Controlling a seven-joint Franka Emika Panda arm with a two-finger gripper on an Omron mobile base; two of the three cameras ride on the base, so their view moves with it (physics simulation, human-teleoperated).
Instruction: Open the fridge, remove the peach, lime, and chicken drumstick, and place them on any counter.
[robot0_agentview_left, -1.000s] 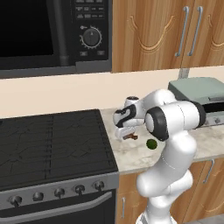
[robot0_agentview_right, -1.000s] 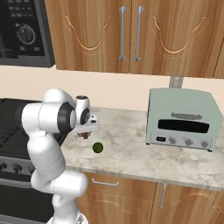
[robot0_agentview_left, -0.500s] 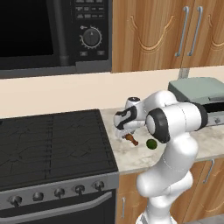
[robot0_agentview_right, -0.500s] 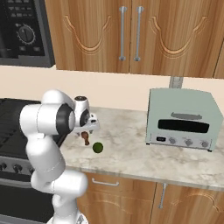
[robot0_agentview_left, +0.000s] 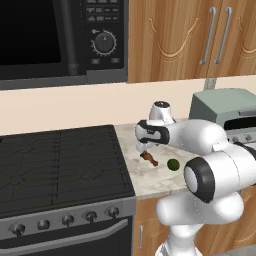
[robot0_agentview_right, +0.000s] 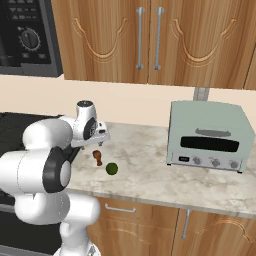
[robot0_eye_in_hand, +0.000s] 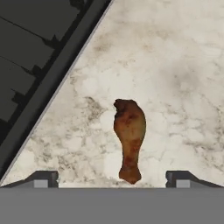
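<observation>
Lifted clear since the earlier frames: claw (robot0_eye_in_hand: 112, 179) now sits above the chicken drumstick (robot0_eye_in_hand: 129, 139) instead of down at it. Drumstick lies flat on the surface (robot0_eye_in_hand: 175, 65), nothing gripping it. In hand view the two fingertips (robot0_eye_in_hand: 43, 179) stand wide apart at 7 and 5 o'clock, spread, nothing between them. Drumstick's thin bone end points to 6 o'clock toward the claw, meaty end to 12. Judgement: release is done, this item counts as placed.

Left base view: drumstick (robot0_agentview_left: 148, 158) sits just below the claw (robot0_agentview_left: 142, 148), lime (robot0_agentview_left: 173, 164) near it at 3 o'clock, apart, not touching. Right base view: drumstick (robot0_agentview_right: 97, 157) and lime (robot0_agentview_right: 111, 169) both on the surface (robot0_agentview_right: 200, 175), lime at 4 o'clock of the drumstick. So two of three items look delivered. No peach on this stretch of surface, so likely the next fetch.

Stove top (robot0_eye_in_hand: 26, 57) takes the 9 to 11 o'clock corner of hand view, edge close to the drumstick but apart from it. Toaster oven (robot0_agentview_right: 208, 136) stands well apart at 3 o'clock.

Hard to make out: claw fingers in both base views, blocked by the hand body and forearm. Toaster oven cut off at the frame edge in left base view.
</observation>
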